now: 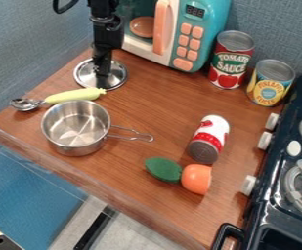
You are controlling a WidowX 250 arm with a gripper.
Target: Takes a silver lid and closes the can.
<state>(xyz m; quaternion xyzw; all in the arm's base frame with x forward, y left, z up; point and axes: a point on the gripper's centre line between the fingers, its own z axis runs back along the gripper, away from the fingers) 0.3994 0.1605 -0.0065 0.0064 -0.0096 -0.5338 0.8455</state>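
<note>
My gripper (102,72) hangs at the upper left, pointing down over the middle of the silver lid (118,74). The round lid shows on both sides of it, at the table's back left, and its knob is hidden. Toward the front left stands the silver pot (76,129), upright and uncovered, its wire handle pointing right. A red can (230,61) and a yellow-blue can (270,84) stand upright at the back right, with closed tops. A red and white can (208,139) is at centre right, apparently lying on its side.
A spoon with a yellow handle (68,96) lies between lid and pot. The teal toy microwave (202,29) stands behind, right of the arm. A green leaf-shaped piece (163,169) and an orange piece (196,178) lie near the front. The dark stove (284,146) borders the right side.
</note>
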